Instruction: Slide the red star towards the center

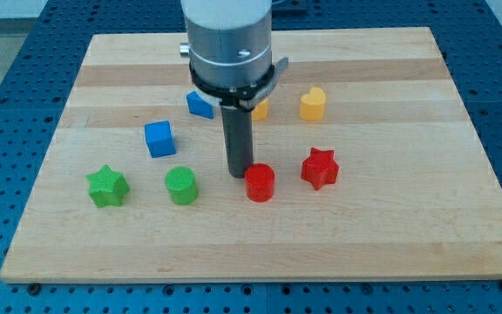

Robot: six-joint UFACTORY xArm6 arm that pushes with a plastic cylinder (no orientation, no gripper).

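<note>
The red star (319,168) lies on the wooden board (390,235), right of the middle. A red cylinder (260,183) stands just left of it. My tip (238,174) is down on the board, touching or almost touching the red cylinder's left side. The tip is about two block widths left of the red star, with the cylinder between them.
A green cylinder (181,186) and a green star (107,186) lie at the lower left. A blue cube (159,139) and another blue block (200,105) lie left of the rod. A yellow block (313,103) lies at the upper right; another yellow block (261,109) is partly hidden behind the arm.
</note>
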